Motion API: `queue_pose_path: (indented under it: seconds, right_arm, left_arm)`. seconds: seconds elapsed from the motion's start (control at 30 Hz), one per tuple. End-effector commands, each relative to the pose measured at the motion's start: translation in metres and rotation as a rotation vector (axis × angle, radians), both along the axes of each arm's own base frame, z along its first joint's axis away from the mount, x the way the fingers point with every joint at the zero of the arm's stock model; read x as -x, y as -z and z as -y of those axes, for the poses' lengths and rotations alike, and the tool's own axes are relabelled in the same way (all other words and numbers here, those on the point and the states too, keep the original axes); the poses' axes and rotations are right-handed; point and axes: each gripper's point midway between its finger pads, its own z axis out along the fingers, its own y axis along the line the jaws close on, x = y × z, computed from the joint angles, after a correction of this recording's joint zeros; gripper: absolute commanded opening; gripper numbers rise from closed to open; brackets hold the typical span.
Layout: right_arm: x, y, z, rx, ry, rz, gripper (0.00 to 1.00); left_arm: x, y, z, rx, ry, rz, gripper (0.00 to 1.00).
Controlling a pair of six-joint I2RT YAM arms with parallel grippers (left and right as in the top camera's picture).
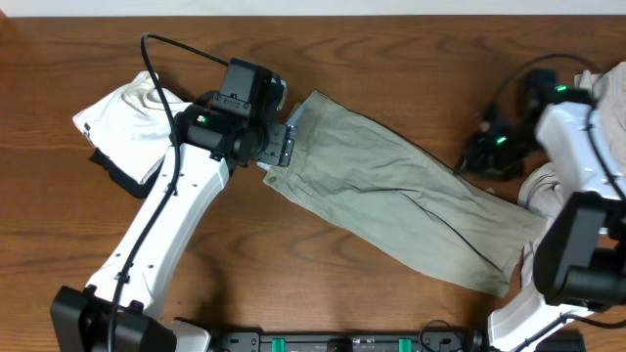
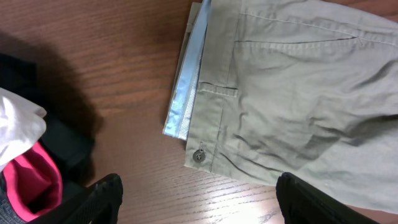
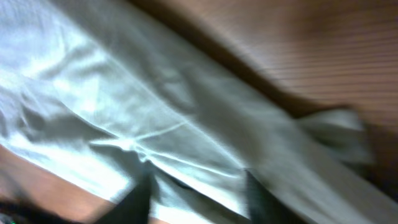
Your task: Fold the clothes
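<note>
The clothes here are chiefly khaki shorts [image 1: 391, 196], spread flat and slanting from upper left to lower right. Their pale blue inner waistband [image 2: 186, 93] and a button [image 2: 199, 156] show in the left wrist view. My left gripper [image 1: 277, 147] hovers at the waistband end, open. Its fingertips [image 2: 107, 194] stand wide over bare wood just below the buttoned corner, and nothing is between them [image 2: 199, 202]. My right gripper [image 1: 486, 152] is by the shorts' far upper edge. In the blurred right wrist view its fingers [image 3: 140, 199] stand apart over pale cloth [image 3: 155, 112].
A white garment [image 1: 127, 117] lies on a black-and-red one [image 1: 115, 176] at the far left; the red part [image 2: 31, 180] is close to my left finger. Off-white cloth [image 1: 546, 186] is bunched at the right beside the right arm. The table's front edge holds the arm bases.
</note>
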Motion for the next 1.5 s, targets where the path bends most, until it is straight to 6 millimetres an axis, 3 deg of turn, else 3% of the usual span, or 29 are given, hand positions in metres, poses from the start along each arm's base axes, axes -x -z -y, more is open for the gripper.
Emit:
queue_pose_path:
  seconds: [0.0, 0.17, 0.27, 0.37, 0.53, 0.7, 0.87, 0.93, 1.03, 1.13, 1.3, 1.47]
  right_arm:
    - [0.023, 0.025, -0.022, 0.028, 0.000, -0.075, 0.17]
    - [0.054, 0.076, -0.006, 0.240, 0.225, -0.166, 0.02]
    - [0.051, 0.097, 0.002, 0.283, 0.307, -0.113, 0.01]
    - [0.028, 0.110, 0.004, 0.272, 0.357, 0.010, 0.01]
    - [-0.043, 0.109, 0.013, 0.272, 0.404, 0.312, 0.03]
    - [-0.108, 0.079, 0.010, 0.219, 0.403, 0.570, 0.07]
    - [-0.149, 0.039, -0.002, 0.145, 0.350, 0.698, 0.09]
    - [-0.159, 0.022, -0.014, 0.084, 0.287, 0.712, 0.19]
    - [-0.160, 0.001, -0.018, 0.024, 0.259, 0.668, 0.47]
    - [-0.153, -0.026, -0.021, -0.034, 0.198, 0.639, 0.64]
    - [-0.131, -0.061, -0.014, -0.053, 0.158, 0.599, 0.70]
    - [-0.105, -0.080, -0.009, -0.045, 0.165, 0.561, 0.73]
  left_arm:
    - [-0.003, -0.008, -0.004, -0.009, -0.008, 0.024, 0.81]
    - [-0.002, -0.008, -0.004, -0.009, -0.008, 0.023, 0.81]
    - [-0.002, -0.008, -0.004, -0.009, -0.008, 0.022, 0.81]
    - [-0.003, -0.008, -0.004, -0.008, -0.008, 0.026, 0.81]
    - [-0.004, -0.008, -0.004, -0.007, -0.008, 0.028, 0.81]
    - [-0.001, -0.007, -0.005, -0.011, -0.008, 0.017, 0.82]
    - [-0.001, -0.007, -0.005, -0.012, -0.008, 0.015, 0.82]
    - [-0.001, -0.007, -0.005, -0.012, -0.008, 0.015, 0.82]
    - [0.000, -0.006, -0.005, -0.013, -0.008, 0.011, 0.82]
    - [0.000, -0.006, 0.006, 0.035, 0.031, 0.005, 0.88]
    - [-0.024, 0.001, 0.026, 0.068, 0.141, 0.066, 0.88]
    - [-0.060, 0.030, 0.051, 0.131, 0.188, 0.098, 0.88]
